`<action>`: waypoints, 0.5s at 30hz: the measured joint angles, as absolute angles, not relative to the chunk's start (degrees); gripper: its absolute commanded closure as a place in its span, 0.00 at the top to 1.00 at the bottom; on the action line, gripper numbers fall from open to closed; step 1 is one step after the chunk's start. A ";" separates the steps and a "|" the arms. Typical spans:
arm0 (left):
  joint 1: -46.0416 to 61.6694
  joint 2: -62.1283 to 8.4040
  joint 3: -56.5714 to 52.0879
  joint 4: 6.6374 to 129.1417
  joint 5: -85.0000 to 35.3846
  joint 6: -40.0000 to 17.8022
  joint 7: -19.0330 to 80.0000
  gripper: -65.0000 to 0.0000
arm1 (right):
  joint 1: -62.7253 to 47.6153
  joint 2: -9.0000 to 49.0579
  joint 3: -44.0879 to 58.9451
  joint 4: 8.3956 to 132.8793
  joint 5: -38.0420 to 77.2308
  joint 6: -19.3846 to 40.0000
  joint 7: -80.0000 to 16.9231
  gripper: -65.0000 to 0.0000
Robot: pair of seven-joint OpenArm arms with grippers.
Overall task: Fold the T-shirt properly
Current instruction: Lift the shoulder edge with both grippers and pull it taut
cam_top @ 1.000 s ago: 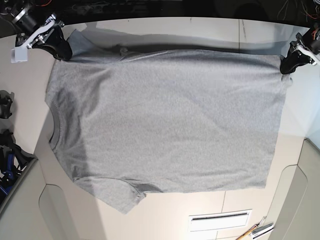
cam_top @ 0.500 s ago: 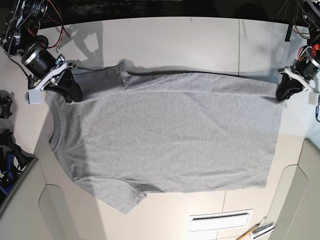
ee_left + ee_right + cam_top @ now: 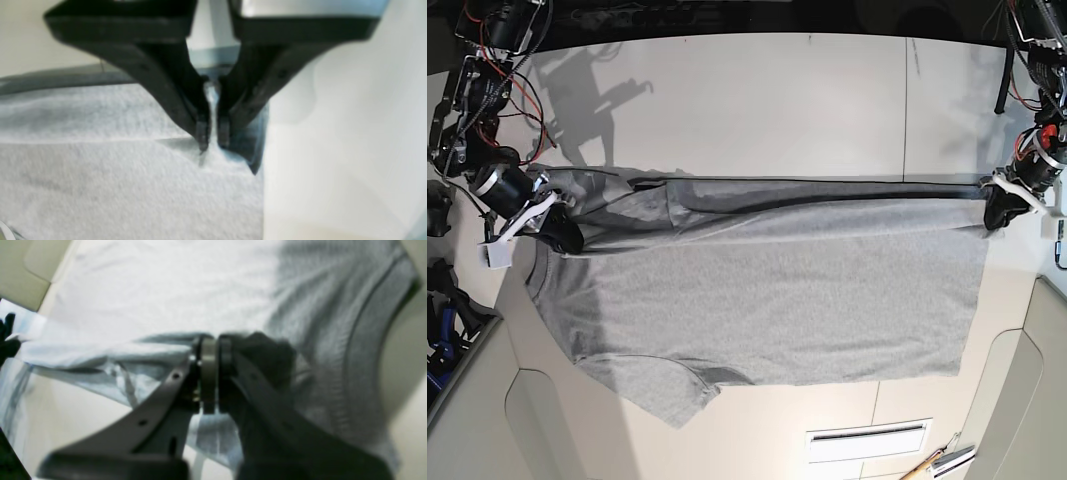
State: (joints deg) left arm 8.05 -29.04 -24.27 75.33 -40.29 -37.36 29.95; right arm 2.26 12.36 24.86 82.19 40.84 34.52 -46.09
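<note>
The heather-grey T-shirt [image 3: 767, 300] lies plain side up on the table, neck to the left, no lettering showing. Its far long edge is lifted and folded toward the near side. My left gripper [image 3: 999, 212] at the base view's right is shut on the far hem corner; the left wrist view shows the fingertips [image 3: 210, 133] pinching cloth [image 3: 100, 186]. My right gripper [image 3: 560, 232] at the base view's left is shut on the shoulder edge by the far sleeve. In the right wrist view its jaws [image 3: 210, 373] clamp grey fabric [image 3: 166, 290], beside the ribbed collar [image 3: 370, 350].
The pale table [image 3: 777, 90] has panel seams, and a white vent slot [image 3: 867, 440] sits near the front edge. A tool with a wooden handle [image 3: 937, 462] lies at the front right. Black clamps [image 3: 439, 300] stand at the left edge.
Both grippers have carried the shirt's far edge toward the near side, from the table's back to a little short of mid-shirt. The folded-over strip has widened.
</note>
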 measured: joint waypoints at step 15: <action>8.08 -28.73 -23.59 75.29 -34.96 -36.99 27.05 0.67 | 3.29 11.94 25.06 75.94 38.50 33.91 -42.54 0.39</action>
State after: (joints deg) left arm 8.08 -28.73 -23.59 75.29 -34.96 -36.99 27.05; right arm 3.29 11.94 25.06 75.94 38.50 33.91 -42.54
